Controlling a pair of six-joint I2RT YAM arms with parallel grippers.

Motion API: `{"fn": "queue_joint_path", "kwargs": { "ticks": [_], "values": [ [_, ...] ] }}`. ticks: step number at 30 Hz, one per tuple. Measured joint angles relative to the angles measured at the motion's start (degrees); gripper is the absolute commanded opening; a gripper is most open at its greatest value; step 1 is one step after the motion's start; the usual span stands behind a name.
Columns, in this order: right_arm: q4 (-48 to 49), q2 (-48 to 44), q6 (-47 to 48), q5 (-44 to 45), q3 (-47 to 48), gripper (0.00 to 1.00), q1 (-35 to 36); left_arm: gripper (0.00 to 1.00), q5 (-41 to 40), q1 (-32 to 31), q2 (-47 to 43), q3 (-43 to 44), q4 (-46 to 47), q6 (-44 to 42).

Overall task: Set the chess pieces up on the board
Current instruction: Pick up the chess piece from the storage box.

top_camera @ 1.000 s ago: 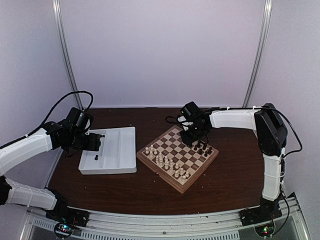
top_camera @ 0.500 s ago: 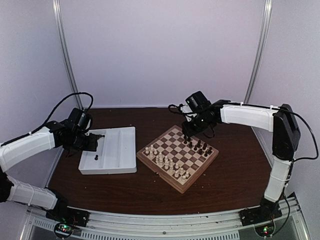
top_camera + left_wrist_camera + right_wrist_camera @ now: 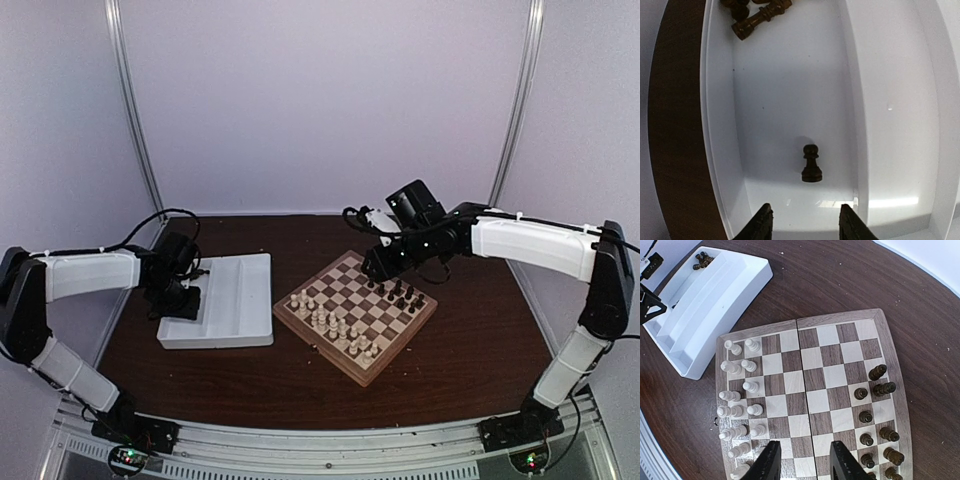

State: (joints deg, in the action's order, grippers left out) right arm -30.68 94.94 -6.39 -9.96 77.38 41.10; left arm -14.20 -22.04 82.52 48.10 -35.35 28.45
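Since the earlier picture the right gripper (image 3: 805,462) has lifted off the board (image 3: 812,380) and the left gripper (image 3: 802,225) has come down over the glossy white tray (image 3: 890,75). Both have their fingers spread and empty. Ahead of the left one a dark pawn (image 3: 811,164) lies on its side in the tray's left compartment. Other dark pieces (image 3: 760,15) lie on their sides at its far end. More dark figures (image 3: 860,393) stand along the right edge of the checkered wooden board.
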Motion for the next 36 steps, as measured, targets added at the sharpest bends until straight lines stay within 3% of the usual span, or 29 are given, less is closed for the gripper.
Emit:
{"fn": "queue_joint_path", "kwargs": {
  "ticks": [13,27,32,36],
  "values": [
    [2.2,-1.1,-0.2,-1.9,-3.5,0.37,0.0,0.34,2.8,3.4,9.7,1.6,1.7,-1.1],
    [2.2,-1.1,-0.9,-2.7,-3.5,0.36,0.0,0.35,5.3,4.3,13.7,5.6,3.2,-1.6],
    [2.2,-1.1,-1.1,-2.9,-3.5,0.36,0.0,0.18,6.1,4.4,14.3,6.2,3.3,-1.6],
    [2.2,-1.1,-1.1,-3.0,-3.5,0.36,0.0,0.15,6.3,4.4,14.6,6.6,3.8,-1.8]
  ]
}}
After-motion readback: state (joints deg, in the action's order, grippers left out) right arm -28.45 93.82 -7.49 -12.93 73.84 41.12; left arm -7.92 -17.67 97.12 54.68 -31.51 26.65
